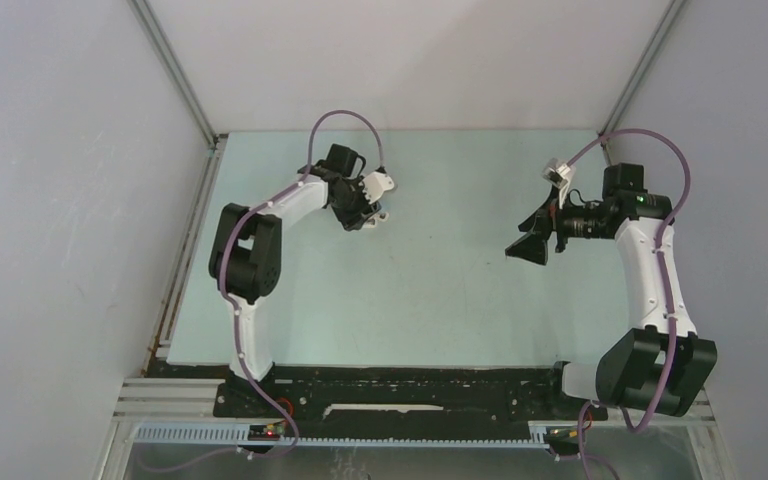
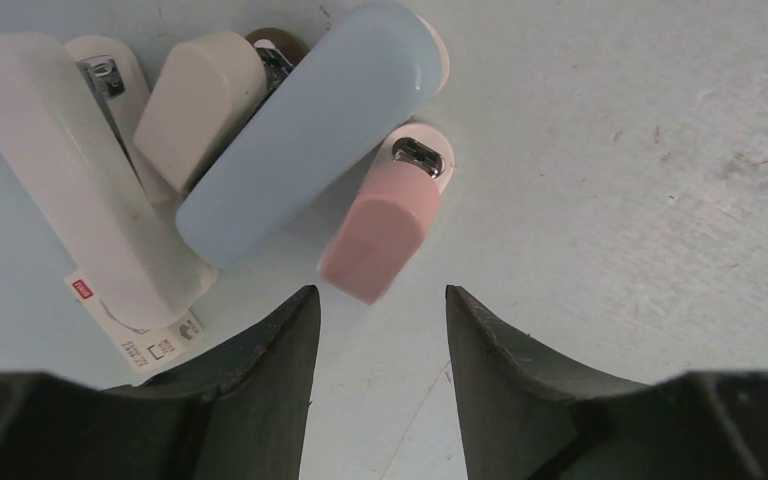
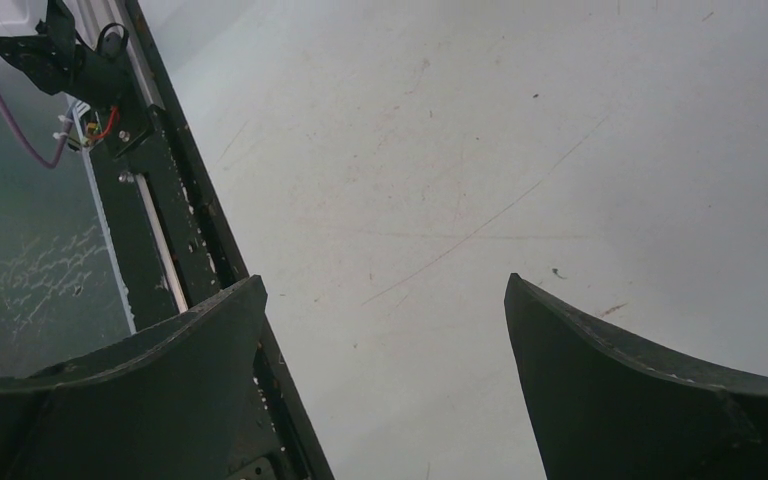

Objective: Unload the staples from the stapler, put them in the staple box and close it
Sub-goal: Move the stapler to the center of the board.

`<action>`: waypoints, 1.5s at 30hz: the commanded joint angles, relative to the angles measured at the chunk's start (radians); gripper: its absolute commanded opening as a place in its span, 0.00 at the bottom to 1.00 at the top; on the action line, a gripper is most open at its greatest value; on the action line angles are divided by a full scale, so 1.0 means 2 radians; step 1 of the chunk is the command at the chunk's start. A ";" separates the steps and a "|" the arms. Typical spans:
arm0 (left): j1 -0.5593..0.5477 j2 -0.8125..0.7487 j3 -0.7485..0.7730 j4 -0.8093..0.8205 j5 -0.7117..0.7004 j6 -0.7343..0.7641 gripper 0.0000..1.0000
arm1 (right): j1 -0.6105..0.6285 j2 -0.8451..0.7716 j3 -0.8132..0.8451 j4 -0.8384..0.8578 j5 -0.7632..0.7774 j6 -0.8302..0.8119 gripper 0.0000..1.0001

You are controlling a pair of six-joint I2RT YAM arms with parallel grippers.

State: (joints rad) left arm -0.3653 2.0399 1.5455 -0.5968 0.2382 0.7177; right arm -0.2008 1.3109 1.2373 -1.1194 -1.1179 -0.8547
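Closest to my left wrist camera are the two dark fingers [image 2: 280, 380] of the left tool [image 2: 380, 290]. They stand partly apart with nothing between them, so this tool holds nothing.

Just past the tips lies a small pink plastic stapler [image 2: 375, 235] with a shiny metal end. Right beside it on the left, maybe touching, is a long pale blue stapler [image 2: 305, 130]. Further left are a short cream stapler [image 2: 200, 105] and a long white stapler [image 2: 70, 170], which lies on top of a small white-and-red box [image 2: 135, 335]. They all sit in a tight bunch on the pale green worktop [image 2: 610, 150], in its far part, just left of the middle.

I cannot see the staples anywhere. I think they are inside a stapler, but I cannot tell which one.

The right tool [image 3: 385, 280] is wide open and holds nothing. It hangs over the worktop on the right, well away from the bunch.

I think the step now is to take hold of the pink stapler, since it is right in front of the left tool. To do it well I would come straight down with one finger on each long side. I would keep clear of the blue one next to it. I would grip the low body and not the top arm, so the top can be lifted open. The right tool can stay where it is.
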 commanded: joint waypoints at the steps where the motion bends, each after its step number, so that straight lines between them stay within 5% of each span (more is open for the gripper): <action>1: -0.011 0.006 0.033 0.006 -0.030 0.019 0.54 | -0.006 0.002 0.023 -0.004 -0.021 0.007 1.00; 12: -0.038 0.021 0.039 0.015 -0.091 0.024 0.52 | -0.017 0.016 0.040 -0.011 -0.029 0.004 1.00; 23: -0.046 0.021 0.038 0.027 -0.109 0.020 0.39 | -0.026 0.016 0.040 -0.022 -0.037 -0.004 1.00; 32: -0.060 0.002 0.029 0.028 -0.101 0.010 0.27 | -0.028 0.016 0.040 -0.028 -0.041 -0.008 1.00; 45: -0.100 -0.037 -0.003 0.022 -0.045 -0.003 0.25 | -0.026 0.025 0.039 -0.061 -0.039 -0.041 1.00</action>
State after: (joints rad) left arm -0.5411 2.0319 1.5627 -0.5632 0.0803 0.7322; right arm -0.2558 1.3495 1.2839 -1.2098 -1.1786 -0.8940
